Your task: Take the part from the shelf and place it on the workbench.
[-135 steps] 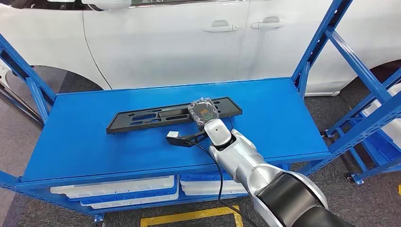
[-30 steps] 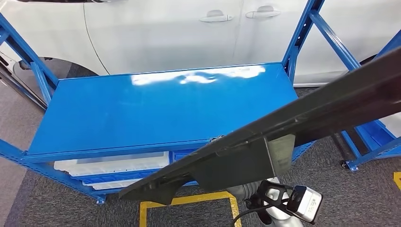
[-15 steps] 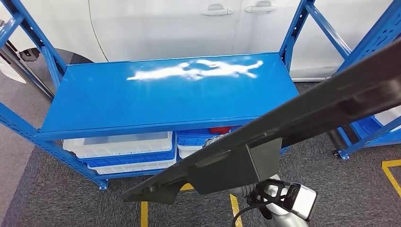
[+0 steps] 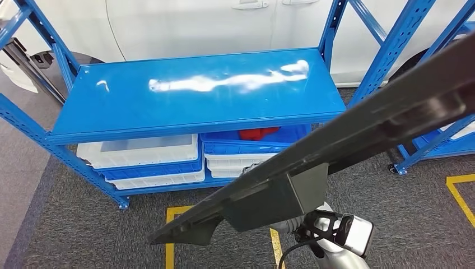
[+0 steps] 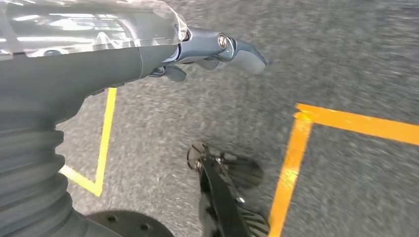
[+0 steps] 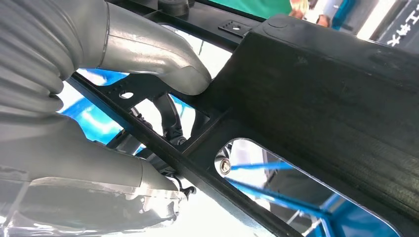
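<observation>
Compared with the frame half a second earlier, the head view has shifted: the blue metal shelf rack [image 4: 196, 106] sits farther back and more of its lower tier shows, so the camera has moved, not the rack. The long black plastic trim part [image 4: 336, 151] is off the shelf and carried in the air, crossing the head view diagonally from lower left to upper right, close to the camera.

The right hand [image 6: 123, 98] holds the part: in the right wrist view the grey thumb [image 6: 163, 59] presses on the black frame and the other fingers wrap it from the opposite side. The right wrist camera housing [image 4: 355, 235] is visible below the part.

The left hand [image 5: 197, 49] hangs over the grey carpeted floor [image 5: 346, 59] with its fingers loosely extended and nothing in them. Yellow floor-marking tape [image 5: 291, 168] runs across the carpet.

White plastic bins [image 4: 140, 157] and a blue bin [image 4: 252, 147] holding a red item [image 4: 255, 133] occupy the lower tier. A white car [image 4: 213, 22] stands behind the rack.
</observation>
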